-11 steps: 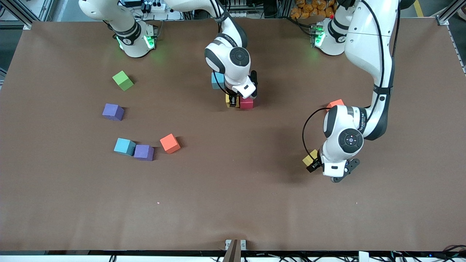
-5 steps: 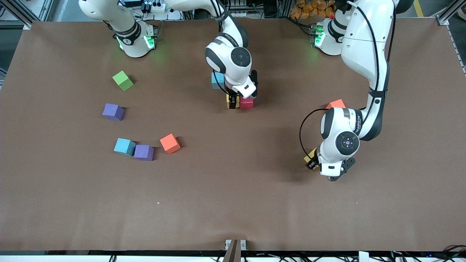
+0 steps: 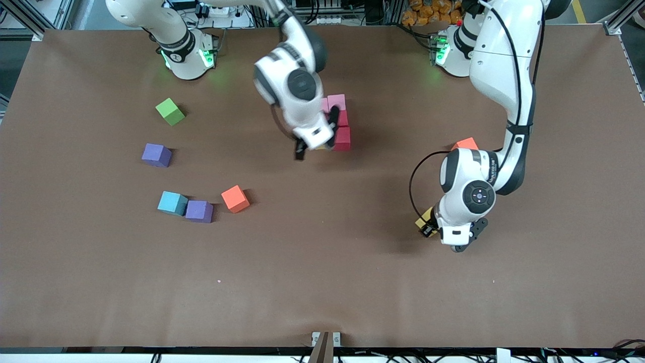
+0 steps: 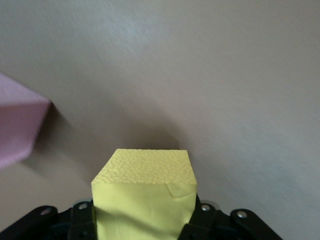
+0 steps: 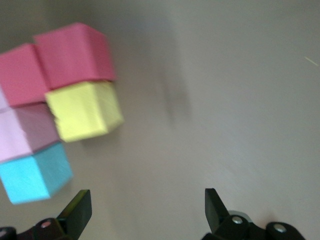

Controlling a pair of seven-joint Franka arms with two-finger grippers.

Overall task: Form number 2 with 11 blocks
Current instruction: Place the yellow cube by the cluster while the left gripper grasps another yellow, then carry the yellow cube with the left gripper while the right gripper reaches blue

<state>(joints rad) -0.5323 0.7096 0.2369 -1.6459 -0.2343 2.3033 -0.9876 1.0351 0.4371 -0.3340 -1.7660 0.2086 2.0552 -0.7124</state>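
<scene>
The worktop point(image 3: 322, 282) carries a partial number 2 point(image 3: 336, 123) near the robots' bases: pink, red, yellow and blue blocks are set edge to edge, so just under half of the digit is judged unbuilt. Loose blocks point(image 3: 199, 210) lie toward the right arm's end. The right tool point(image 3: 313, 146) hangs open beside the digit. The left tool point(image 3: 428, 229) is closed on a yellow block point(image 4: 145, 200).

White rounded arms, black joint bands, black cables, green-lit bases.
</scene>
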